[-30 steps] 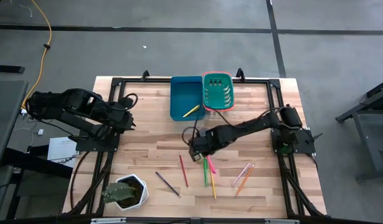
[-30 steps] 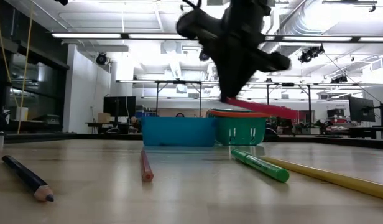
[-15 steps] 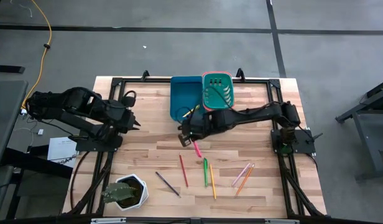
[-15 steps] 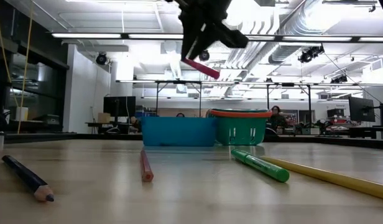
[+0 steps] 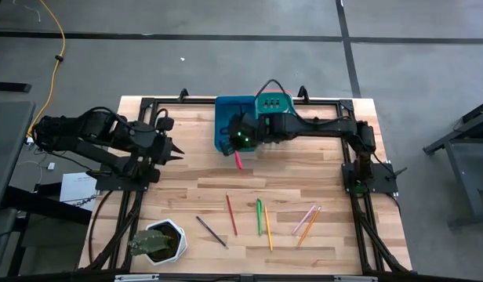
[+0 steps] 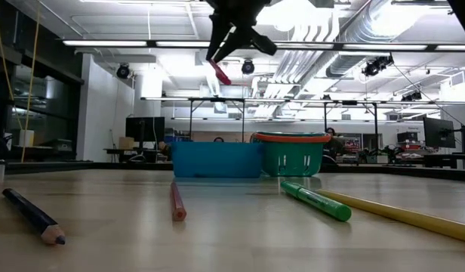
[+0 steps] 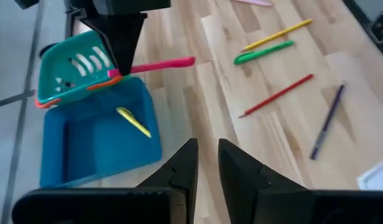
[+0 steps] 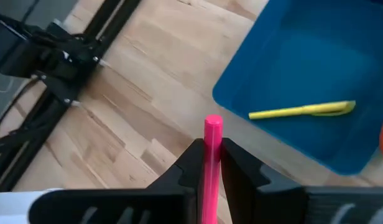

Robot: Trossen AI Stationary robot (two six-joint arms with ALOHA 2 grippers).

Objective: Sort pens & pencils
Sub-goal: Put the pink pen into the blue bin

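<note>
Waiting at its own side of the table, the left gripper [image 5: 172,150] hangs with fingers nearly together on nothing, well apart from the work. Next along, the right gripper [image 5: 238,142] is clamped on one end of the pink pen [image 5: 238,161], whose long axis runs out from the fingers, away from the bins and toward the loose sticks. The blue bin [image 5: 226,117], with a yellow pen [image 8: 303,111] inside, lies just under and behind the fingers, opposite to the pen's free end. Beside it sits the green basket [image 7: 64,78]. Releasing probably needs the whole pen brought over the bin first.
</note>
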